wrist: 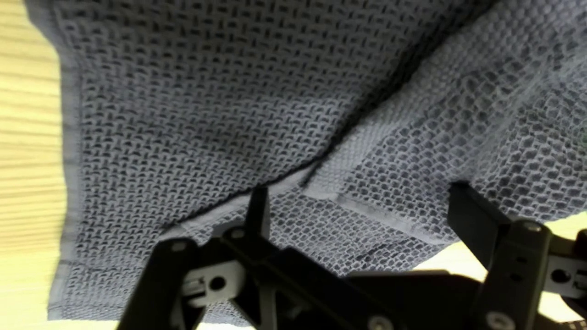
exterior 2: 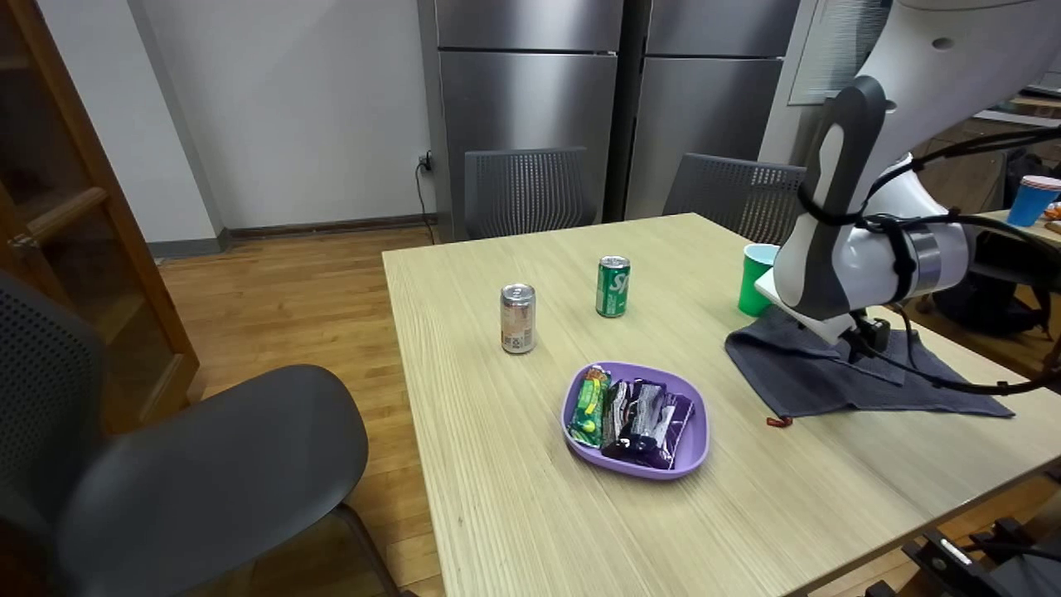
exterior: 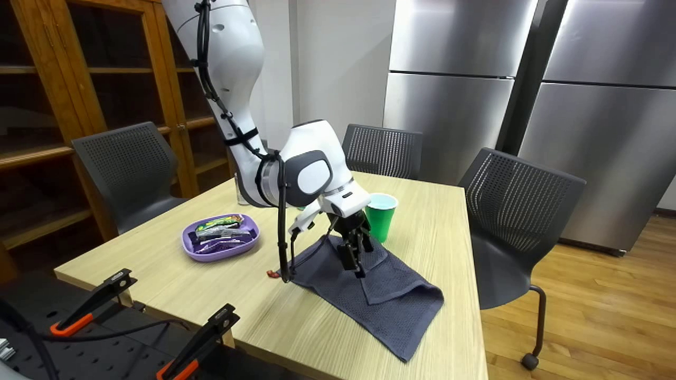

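Pale wood-grain tabletop (exterior: 274,322) spreads across the lower half of the frame in an exterior view, and on it, low and right of center, lies a dark gray textured towel (exterior: 380,316) with a flap (exterior: 396,281) folded over. Your gripper (wrist: 360,201) stands above that flap, fingers well apart, nothing clamped between them; whether the tips touch cloth, you cannot tell. Squeeze too high and you could miss the flap; too low, and you might pinch both layers. Your drooping black cable (exterior: 282,227) could snag the towel's left corner. Just beyond, the green cup (exterior: 380,221) stands so near the towel's edge that a tug or wrist swing might topple it. In an exterior view, low and right of center, you have a purple tray (exterior 2: 695,427) of wrapped snack bars (exterior 2: 646,414), with a green soda can (exterior 2: 612,290) and a pale can (exterior 2: 517,321) farther back, near the middle. Around the tabletop stand dark perforated chairs (exterior: 523,221), then stainless refrigerators (exterior: 449,121) at the upper right.
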You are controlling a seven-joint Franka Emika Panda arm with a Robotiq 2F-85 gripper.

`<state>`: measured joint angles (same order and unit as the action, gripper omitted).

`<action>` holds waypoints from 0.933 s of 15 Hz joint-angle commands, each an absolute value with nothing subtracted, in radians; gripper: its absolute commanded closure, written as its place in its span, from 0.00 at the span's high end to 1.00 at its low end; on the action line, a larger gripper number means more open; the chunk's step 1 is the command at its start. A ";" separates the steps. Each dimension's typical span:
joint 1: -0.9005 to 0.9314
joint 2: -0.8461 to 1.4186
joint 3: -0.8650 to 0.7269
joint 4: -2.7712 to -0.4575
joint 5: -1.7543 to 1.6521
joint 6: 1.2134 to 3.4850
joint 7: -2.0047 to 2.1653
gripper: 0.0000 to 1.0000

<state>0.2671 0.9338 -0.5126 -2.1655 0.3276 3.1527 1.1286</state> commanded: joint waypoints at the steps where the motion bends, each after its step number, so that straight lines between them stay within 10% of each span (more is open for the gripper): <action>1: 0.273 0.937 -0.514 -2.147 0.351 3.122 1.124 1.00; 3: 0.275 0.938 -0.516 -2.147 0.351 3.120 1.124 0.74; 14: 0.287 0.944 -0.526 -2.143 0.349 3.115 1.126 0.01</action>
